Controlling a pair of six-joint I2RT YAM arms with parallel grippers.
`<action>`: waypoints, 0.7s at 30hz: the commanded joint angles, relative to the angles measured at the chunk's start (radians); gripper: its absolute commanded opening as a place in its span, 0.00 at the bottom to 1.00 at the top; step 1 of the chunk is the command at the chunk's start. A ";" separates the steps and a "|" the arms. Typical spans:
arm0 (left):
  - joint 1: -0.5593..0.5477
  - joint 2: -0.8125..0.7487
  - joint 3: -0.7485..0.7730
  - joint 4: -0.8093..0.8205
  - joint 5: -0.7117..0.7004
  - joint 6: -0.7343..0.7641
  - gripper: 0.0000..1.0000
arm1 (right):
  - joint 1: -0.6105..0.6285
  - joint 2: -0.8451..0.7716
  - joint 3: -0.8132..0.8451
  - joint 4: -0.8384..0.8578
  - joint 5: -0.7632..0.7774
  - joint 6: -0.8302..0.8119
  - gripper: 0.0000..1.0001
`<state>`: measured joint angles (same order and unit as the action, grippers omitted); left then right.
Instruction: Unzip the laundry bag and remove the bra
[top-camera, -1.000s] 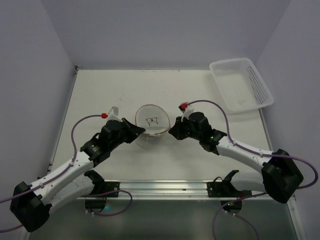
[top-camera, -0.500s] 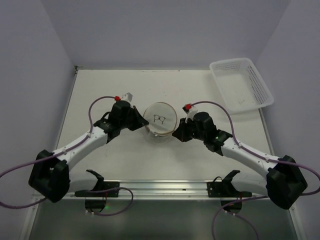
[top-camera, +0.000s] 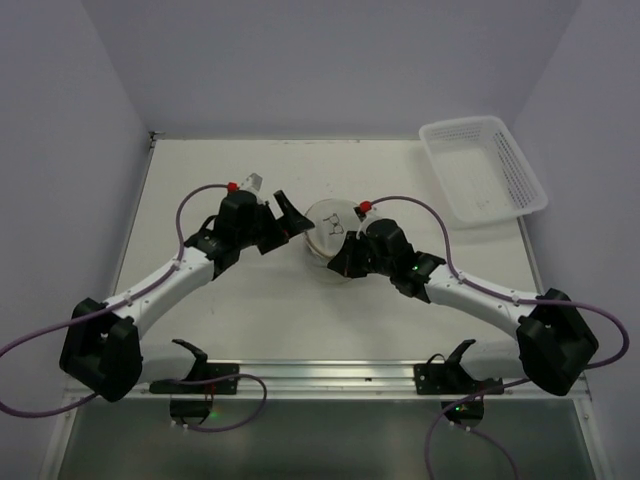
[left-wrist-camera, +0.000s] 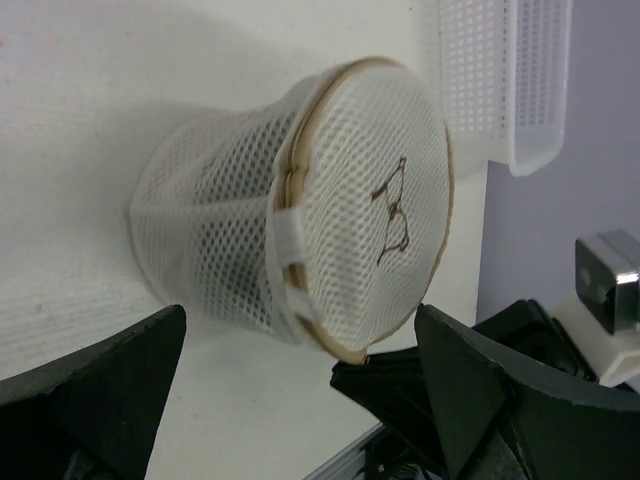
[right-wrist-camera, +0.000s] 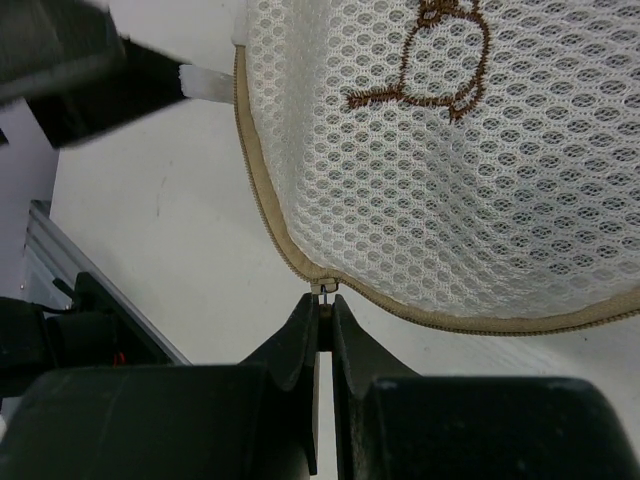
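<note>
The laundry bag (top-camera: 330, 226) is a cream mesh pouch with a tan zipped rim and a brown bra outline on its face, which tilts up off the table. My right gripper (top-camera: 338, 267) is at the bag's near rim, shut on the small zipper pull (right-wrist-camera: 323, 288). The right wrist view shows the tan zipper (right-wrist-camera: 262, 190) curving away on both sides of the right gripper (right-wrist-camera: 320, 300). My left gripper (top-camera: 287, 220) stands wide open just left of the bag (left-wrist-camera: 370, 200), its fingers (left-wrist-camera: 110, 390) apart from the mesh. The bra is hidden.
A white perforated basket (top-camera: 485, 168) sits at the table's far right corner, also behind the bag in the left wrist view as the basket (left-wrist-camera: 500, 70). The metal rail (top-camera: 320, 375) with both arm bases runs along the near edge.
The left gripper has let go of the bag and opened wide. The bag has shifted back and right, its face tilting up. The right gripper moved slightly left, still pinching the zipper pull.
</note>
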<state>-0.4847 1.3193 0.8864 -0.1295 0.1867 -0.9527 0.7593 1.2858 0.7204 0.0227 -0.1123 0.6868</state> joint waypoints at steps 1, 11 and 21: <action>-0.014 -0.098 -0.122 0.057 0.054 -0.129 1.00 | 0.008 0.035 0.066 0.051 0.013 0.023 0.00; -0.143 -0.037 -0.184 0.194 -0.075 -0.231 0.74 | 0.018 0.069 0.071 0.060 -0.006 0.025 0.00; -0.160 0.037 -0.191 0.268 -0.107 -0.262 0.37 | 0.021 0.014 -0.001 0.063 0.010 0.025 0.00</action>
<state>-0.6373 1.3434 0.7021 0.0715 0.1062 -1.1950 0.7742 1.3445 0.7383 0.0475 -0.1184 0.7074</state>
